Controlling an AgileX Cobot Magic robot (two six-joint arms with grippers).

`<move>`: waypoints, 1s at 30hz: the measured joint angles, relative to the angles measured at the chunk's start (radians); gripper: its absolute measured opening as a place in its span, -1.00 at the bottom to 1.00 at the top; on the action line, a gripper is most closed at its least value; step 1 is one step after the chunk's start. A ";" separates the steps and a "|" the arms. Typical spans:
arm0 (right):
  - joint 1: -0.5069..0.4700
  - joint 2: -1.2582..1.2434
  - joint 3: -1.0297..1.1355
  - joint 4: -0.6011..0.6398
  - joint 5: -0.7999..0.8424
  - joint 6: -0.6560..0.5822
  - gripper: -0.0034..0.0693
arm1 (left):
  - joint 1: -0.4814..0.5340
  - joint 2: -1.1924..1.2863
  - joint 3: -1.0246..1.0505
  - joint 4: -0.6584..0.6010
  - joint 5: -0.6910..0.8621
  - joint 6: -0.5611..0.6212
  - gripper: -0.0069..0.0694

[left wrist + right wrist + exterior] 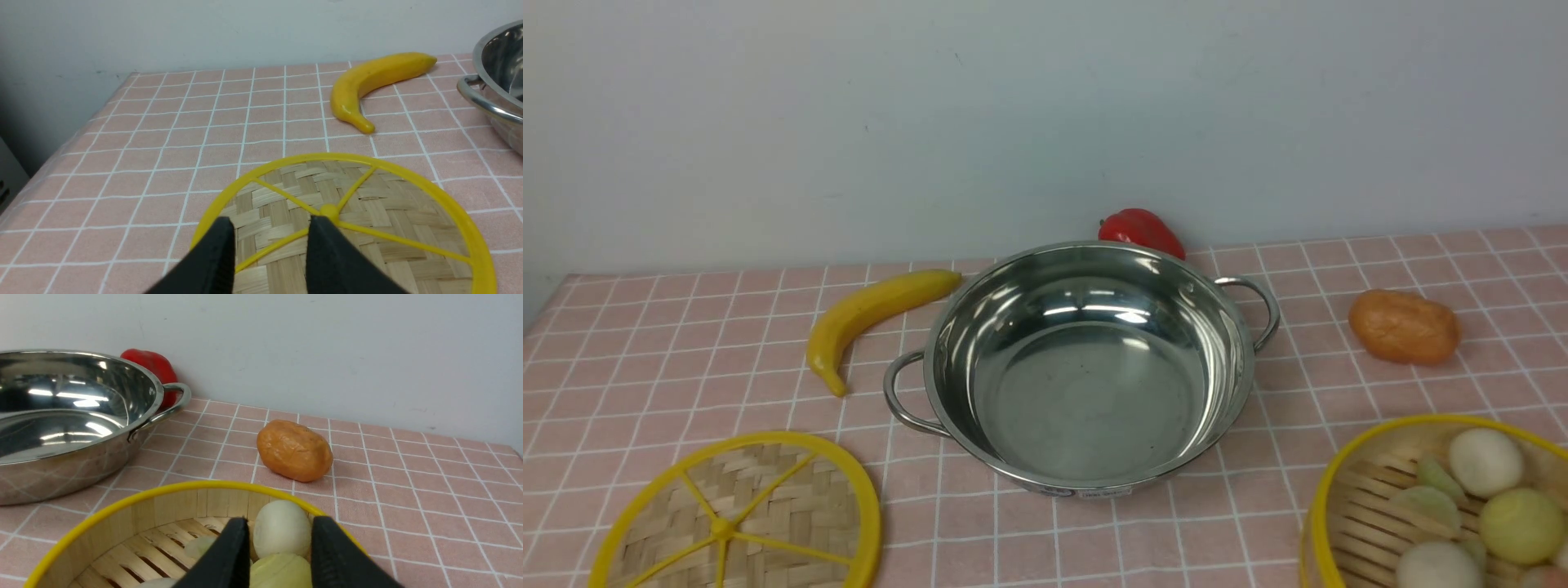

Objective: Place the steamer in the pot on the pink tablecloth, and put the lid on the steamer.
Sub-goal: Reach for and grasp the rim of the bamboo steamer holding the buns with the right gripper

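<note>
The shiny pot [1086,392] stands empty in the middle of the pink tablecloth [686,343]. Near the front left lies the flat woven lid [739,518] with yellow spokes. In the left wrist view my left gripper [272,220] hovers part open well above the table, short of the lid's hub, holding nothing. At the front right sits the steamer [1347,465], with several pale round dumplings inside. My right gripper [281,519] hangs part open, high and on the near side of the steamer [171,506]. Neither gripper shows in the front view.
A yellow banana [866,314] lies left of the pot, a red pepper [1142,230] behind it against the wall. An orange bun-like lump [1405,327] rests to the pot's right. The cloth's left edge [61,151] drops off beside the lid.
</note>
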 joint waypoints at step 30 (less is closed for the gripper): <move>0.049 0.171 -0.532 0.555 0.764 -0.133 -0.25 | 0.000 0.000 0.000 0.000 0.000 0.000 -0.18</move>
